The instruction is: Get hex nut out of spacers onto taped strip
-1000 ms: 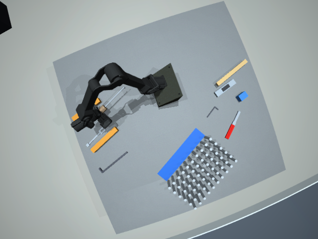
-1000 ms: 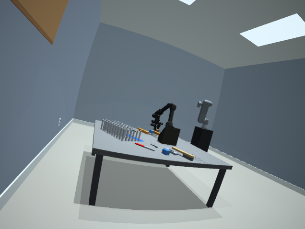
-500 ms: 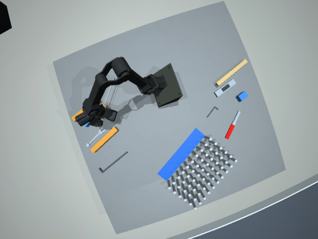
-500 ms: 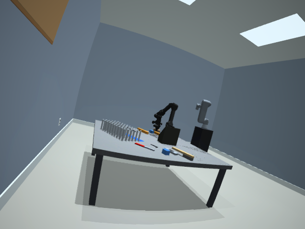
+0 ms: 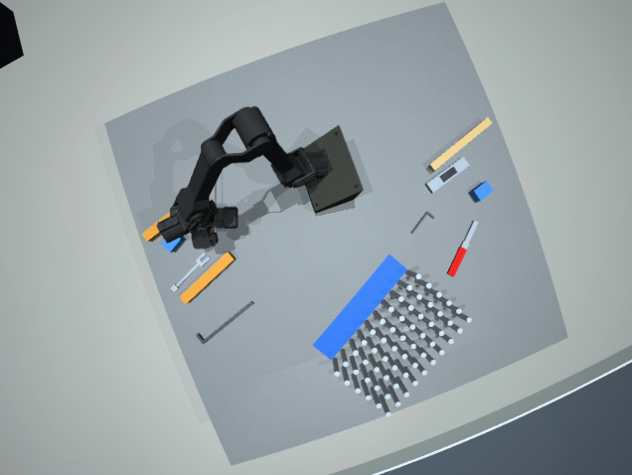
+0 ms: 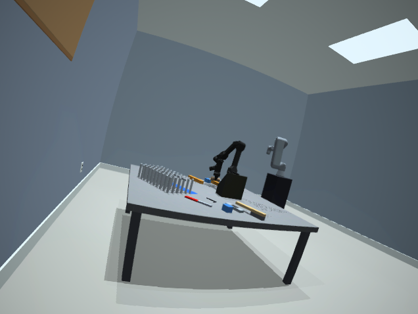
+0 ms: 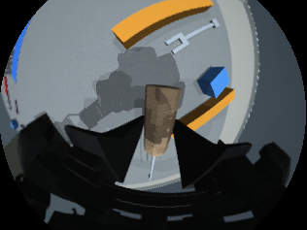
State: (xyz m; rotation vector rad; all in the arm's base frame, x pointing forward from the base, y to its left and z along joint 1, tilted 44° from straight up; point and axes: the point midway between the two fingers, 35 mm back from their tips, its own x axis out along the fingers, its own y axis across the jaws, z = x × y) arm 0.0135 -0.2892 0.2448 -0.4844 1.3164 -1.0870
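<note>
My gripper (image 7: 158, 120) (image 6: 216, 175) is shut on the brown wooden handle (image 7: 161, 108) of a tool whose thin metal shaft (image 7: 153, 167) points back between the fingers. The handle appears held above the table; its far end is hidden. The standing spacers (image 5: 402, 318) (image 6: 158, 175) form an upright field, far from my gripper. A tiny pale outline (image 5: 405, 328) among them may be the nut. The blue taped strip (image 5: 360, 307) lies along the field's front. A long dark hooked rod (image 5: 227, 321) and a pale forked tool (image 5: 187, 275) (image 7: 199, 32) lie on the table.
Orange bars (image 5: 208, 278) (image 7: 160, 18) and a blue block (image 5: 172, 244) (image 7: 216, 82) lie near my hand. Across the table lie a small hex key (image 5: 420, 222), a red-handled tool (image 5: 457, 260), another blue block (image 5: 481, 191), a grey piece (image 5: 435, 184) and a tan bar (image 5: 459, 144).
</note>
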